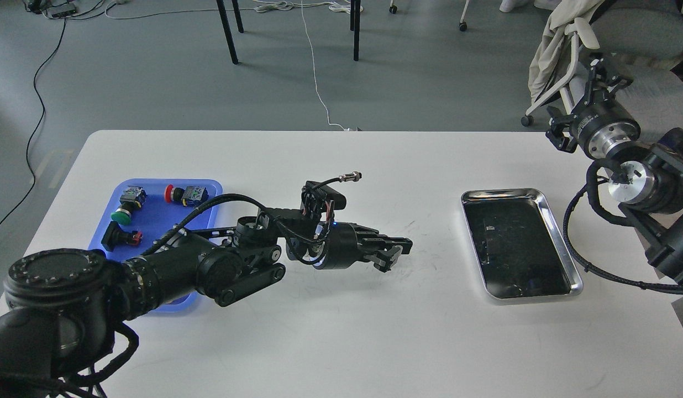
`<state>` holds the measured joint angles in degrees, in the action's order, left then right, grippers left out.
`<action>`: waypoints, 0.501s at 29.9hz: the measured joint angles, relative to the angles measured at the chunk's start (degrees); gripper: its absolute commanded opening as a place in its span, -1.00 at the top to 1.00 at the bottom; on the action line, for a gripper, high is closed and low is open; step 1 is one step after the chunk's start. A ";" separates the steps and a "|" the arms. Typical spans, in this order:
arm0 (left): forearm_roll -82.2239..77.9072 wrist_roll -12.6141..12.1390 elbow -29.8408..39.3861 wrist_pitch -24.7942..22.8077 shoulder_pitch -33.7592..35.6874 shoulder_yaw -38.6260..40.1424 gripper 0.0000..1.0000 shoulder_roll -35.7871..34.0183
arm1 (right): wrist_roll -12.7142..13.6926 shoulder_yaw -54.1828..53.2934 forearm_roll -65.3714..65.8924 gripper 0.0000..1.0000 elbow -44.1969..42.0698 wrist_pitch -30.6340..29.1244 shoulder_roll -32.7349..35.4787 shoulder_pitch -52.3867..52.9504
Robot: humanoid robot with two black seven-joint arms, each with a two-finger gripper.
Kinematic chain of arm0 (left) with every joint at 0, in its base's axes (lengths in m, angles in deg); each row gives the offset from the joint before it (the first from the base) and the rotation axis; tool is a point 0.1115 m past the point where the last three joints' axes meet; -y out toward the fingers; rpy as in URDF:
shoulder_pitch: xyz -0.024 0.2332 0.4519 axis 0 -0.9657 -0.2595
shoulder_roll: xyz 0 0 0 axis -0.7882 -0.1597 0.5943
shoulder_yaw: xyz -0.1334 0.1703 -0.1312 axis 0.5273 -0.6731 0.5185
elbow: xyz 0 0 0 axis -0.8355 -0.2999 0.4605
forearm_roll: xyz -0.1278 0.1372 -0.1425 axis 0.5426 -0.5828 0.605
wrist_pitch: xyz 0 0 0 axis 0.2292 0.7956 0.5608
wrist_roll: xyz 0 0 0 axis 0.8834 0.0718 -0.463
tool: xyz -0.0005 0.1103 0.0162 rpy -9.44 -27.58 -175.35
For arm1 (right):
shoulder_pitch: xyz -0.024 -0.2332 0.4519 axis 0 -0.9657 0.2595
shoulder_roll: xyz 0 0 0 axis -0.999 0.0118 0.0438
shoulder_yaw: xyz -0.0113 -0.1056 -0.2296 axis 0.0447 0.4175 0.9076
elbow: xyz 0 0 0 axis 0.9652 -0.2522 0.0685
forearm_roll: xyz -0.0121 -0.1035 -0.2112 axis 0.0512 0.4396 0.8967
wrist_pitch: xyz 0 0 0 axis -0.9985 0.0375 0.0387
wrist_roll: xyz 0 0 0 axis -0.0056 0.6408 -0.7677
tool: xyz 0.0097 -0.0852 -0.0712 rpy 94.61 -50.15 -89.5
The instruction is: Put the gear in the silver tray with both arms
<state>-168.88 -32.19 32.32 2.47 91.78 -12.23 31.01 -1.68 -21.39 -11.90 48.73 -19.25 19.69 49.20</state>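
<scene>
The silver tray (562, 260) lies on the right side of the white table (341, 342), its dark bottom bare. My left arm reaches across the table's middle. My left gripper (397, 252) hangs low over the table, about a hand's width left of the tray. Its dark fingers lie close together, and I cannot tell whether anything is between them. No gear shows as a separate thing. My right gripper (598, 72) is raised beyond the table's far right corner, pointing away and nearly level. Its fingers look spread and empty.
A blue plastic tray (153, 218) at the left holds several push-buttons, green (120, 215), red (170, 193) and black (117, 237); my left arm hides its near part. A chair with draped cloth (557, 50) stands behind my right arm. Cables hang from both wrists.
</scene>
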 measured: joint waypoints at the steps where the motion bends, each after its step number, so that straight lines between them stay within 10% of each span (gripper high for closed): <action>1: 0.00 0.00 -0.50 0.00 0.00 -0.01 0.81 0.01 | -0.02 0.07 0.01 -0.98 0.00 -0.01 0.00 -0.02; 15: 0.05 0.00 -5.34 0.17 -1.19 -0.02 0.80 0.03 | -0.10 0.46 0.04 -0.98 -0.15 -0.43 0.00 -0.27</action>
<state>-168.83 -32.19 26.98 2.63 90.60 -12.25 31.04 -1.78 -20.93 -11.86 48.58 -19.68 19.69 48.93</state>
